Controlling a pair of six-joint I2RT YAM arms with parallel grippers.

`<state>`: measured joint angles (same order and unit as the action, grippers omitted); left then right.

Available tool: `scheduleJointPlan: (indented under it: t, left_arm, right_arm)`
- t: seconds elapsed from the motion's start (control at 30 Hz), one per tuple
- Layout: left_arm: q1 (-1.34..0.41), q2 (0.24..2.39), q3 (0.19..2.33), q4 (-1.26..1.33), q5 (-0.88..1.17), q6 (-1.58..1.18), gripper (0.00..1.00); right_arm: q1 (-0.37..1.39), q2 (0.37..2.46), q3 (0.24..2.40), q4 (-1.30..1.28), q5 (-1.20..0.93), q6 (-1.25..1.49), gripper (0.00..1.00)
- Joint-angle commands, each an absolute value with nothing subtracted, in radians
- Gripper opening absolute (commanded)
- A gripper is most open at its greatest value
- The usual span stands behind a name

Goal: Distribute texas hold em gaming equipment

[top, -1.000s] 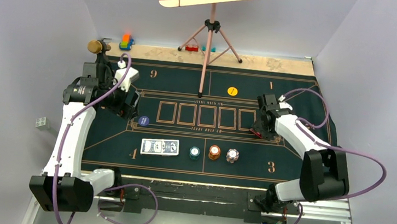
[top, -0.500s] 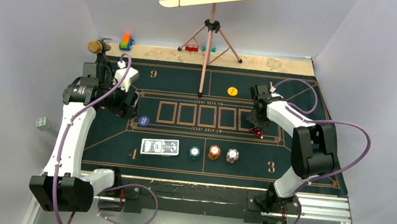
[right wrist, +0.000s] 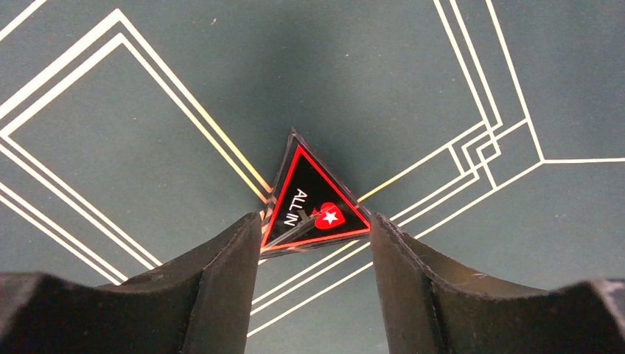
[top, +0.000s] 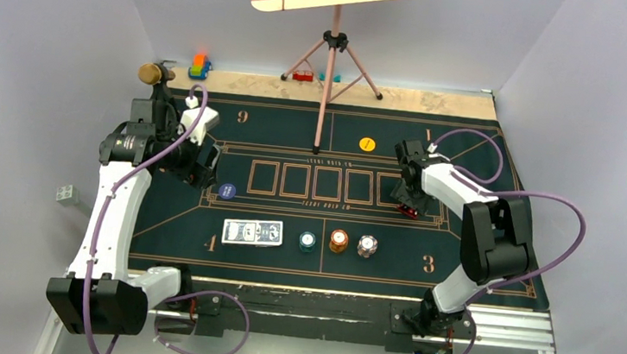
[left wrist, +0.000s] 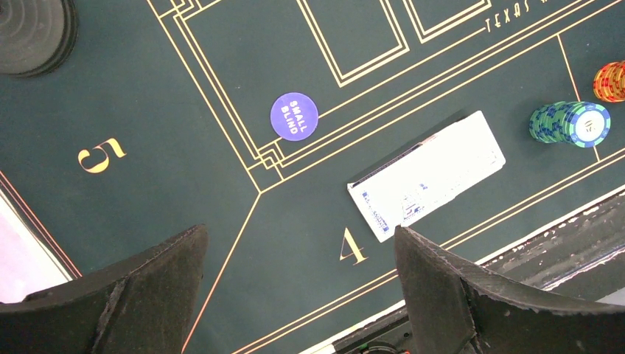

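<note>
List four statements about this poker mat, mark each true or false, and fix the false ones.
1. The left gripper holds the card deck. False: it is open and empty, and the deck lies on the mat.
2. The ALL IN marker lies between the fingers of the right gripper. True.
3. The small blind button is orange. False: it is purple-blue.
4. In the top view, three chip stacks stand right of the deck. True.
</note>
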<state>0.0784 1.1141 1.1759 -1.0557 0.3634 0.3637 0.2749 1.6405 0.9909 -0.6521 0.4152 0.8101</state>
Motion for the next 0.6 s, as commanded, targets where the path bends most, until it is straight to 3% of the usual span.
scheduleJointPlan:
  t: [0.0,0.57]
  left_arm:
    - [0.084,1.098,1.183,-1.041,0.368,0.393,1.00]
    - [0.086,1.091,1.159,-1.039,0.387,0.388,1.00]
  right_arm:
    - [0.276,1.619,1.011,-0.703,0.475,0.814,0.59]
    - [0.241,1.491,0.974,-0.721,0.468,0.781,0.58]
